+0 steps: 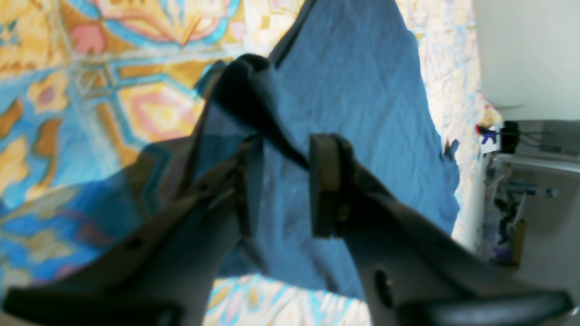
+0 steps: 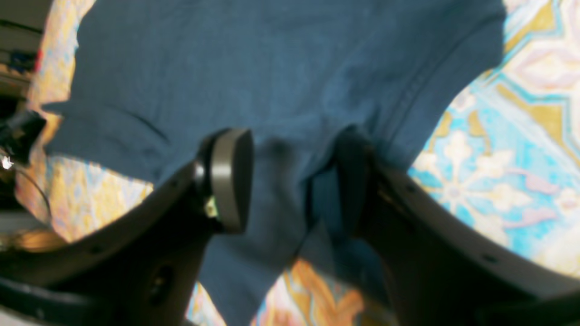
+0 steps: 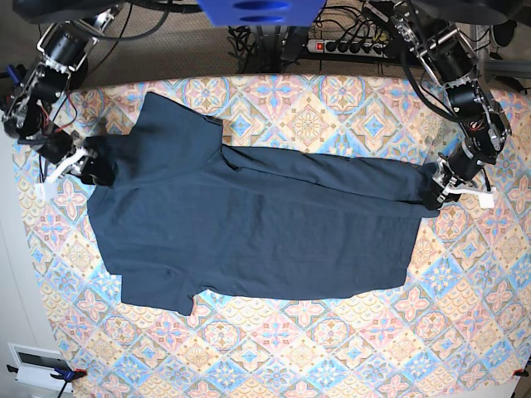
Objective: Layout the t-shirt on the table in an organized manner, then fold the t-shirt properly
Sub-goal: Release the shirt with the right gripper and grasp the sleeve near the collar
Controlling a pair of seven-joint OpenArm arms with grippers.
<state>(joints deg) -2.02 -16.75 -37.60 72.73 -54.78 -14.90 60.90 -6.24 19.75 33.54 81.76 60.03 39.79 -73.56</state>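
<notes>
Both grippers sit at opposite ends of the t-shirt [image 3: 257, 220], which lies spread across the middle of the table [image 3: 332, 348] with its length running side to side in the base view. At that view's right edge the left gripper [image 1: 283, 185] has its jaws parted, a dark fold of cloth bunched up just ahead of the fingers [image 1: 324, 185] and fabric lying between them — nothing is pinched. At the far left the right gripper [image 2: 290, 181] is spread wide as well, one grey pad clear of the cloth and navy fabric draped loosely through the gap, so it is released too. Along the shirt's upper edge the cloth is folded over on itself in a long diagonal ridge; the lower hem lies fairly straight, and one sleeve juts out at the lower left corner. Patterned tabletop shows bare all along the near side and in a narrower strip behind the shirt — open room on both.
</notes>
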